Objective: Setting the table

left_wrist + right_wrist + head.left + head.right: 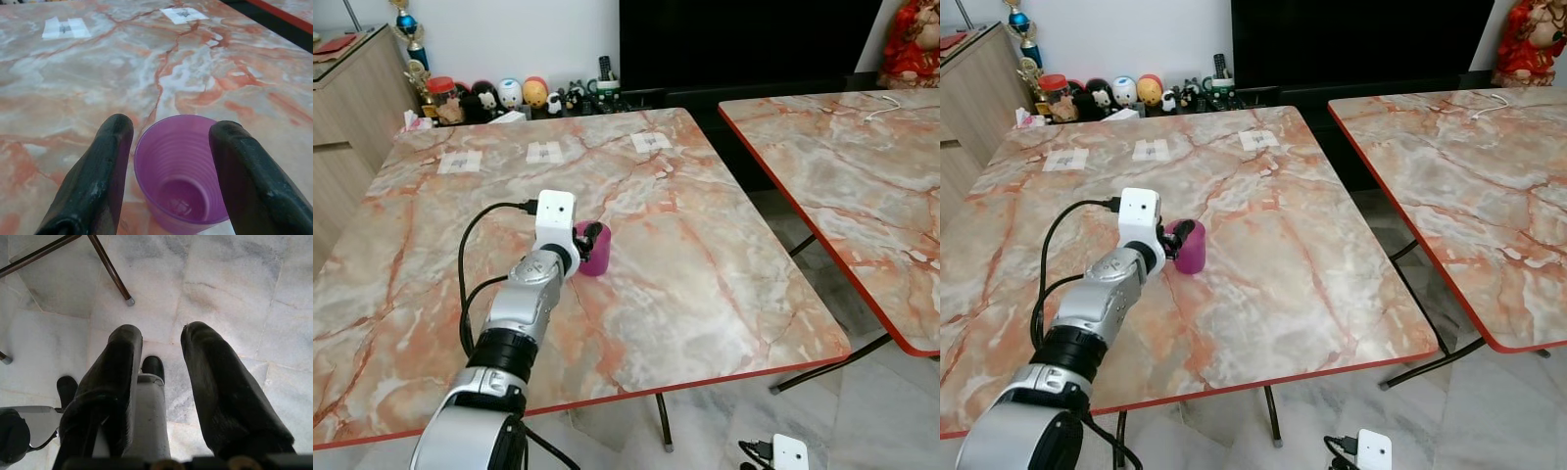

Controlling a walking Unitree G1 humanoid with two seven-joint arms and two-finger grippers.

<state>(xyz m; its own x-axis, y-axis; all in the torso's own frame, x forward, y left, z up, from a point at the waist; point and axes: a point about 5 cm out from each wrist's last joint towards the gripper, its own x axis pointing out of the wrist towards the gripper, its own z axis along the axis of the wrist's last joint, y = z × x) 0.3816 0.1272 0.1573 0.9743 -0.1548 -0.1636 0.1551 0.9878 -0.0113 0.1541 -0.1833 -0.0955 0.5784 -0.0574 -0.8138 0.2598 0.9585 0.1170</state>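
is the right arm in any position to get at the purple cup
Probably not: the right gripper hangs low by the floor, beside the table, while the purple cup sits between the left gripper's fingers.

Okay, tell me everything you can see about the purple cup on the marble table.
The purple cup is translucent plastic by the look of it, with faint ridged rings inside, tapering to a smaller base. It stands upright and empty near the middle of the marble table. The left gripper has its jaws open around it, one finger on each side; actual contact cannot be told.
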